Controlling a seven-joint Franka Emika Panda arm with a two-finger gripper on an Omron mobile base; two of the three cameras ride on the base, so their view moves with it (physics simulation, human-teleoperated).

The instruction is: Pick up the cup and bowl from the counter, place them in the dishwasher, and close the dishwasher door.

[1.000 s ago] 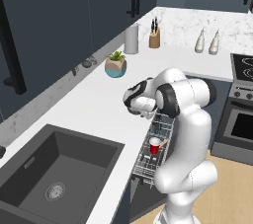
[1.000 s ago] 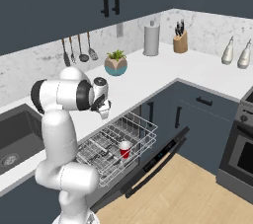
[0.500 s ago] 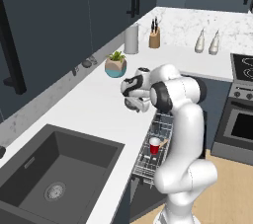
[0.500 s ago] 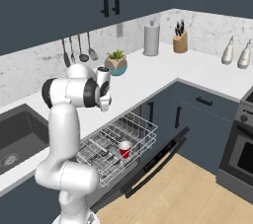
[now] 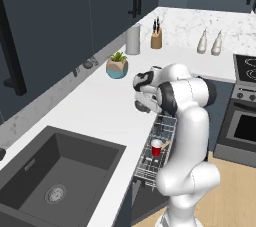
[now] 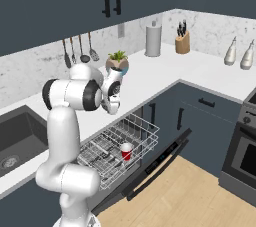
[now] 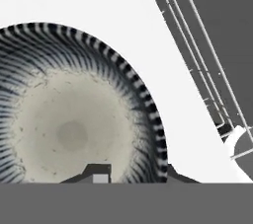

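**End effector holding the bowl, cup in the rack**

From my station I saw the end effector (image 5: 141,105) sitting low over the white tabletop (image 5: 100,106), near its front edge and just above the pulled-out dishwasher (image 6: 150,143) rack. In the hand view the bowl (image 7: 74,119) took up most of the left side: a round dish with a dark, striped rim and a pale grey centre, held above the white tabletop (image 7: 99,1). 1 dark fingertip (image 7: 99,171) showed at the bottom edge over the bowl's inside, and another dark tip peeked out just beyond the rim on the right. They seemed to straddle the bowl's wall, clenched on it.

In both base views the arm's own body hid most of the bowl, so I had mainly the hand view for it.

The cup (image 6: 127,151) was in the white wire rack (image 6: 117,146), standing upright with its pale mouth up, red against the wires. From the left base view I saw the same cup (image 5: 157,147) in the rack (image 5: 152,156) beside the robot's lower body.

The dishwasher door (image 6: 150,171) hung open, tilted down and outward below the rack.

Further back on the tabletop stood a teal plant pot (image 5: 117,66), well apart from the end effector.
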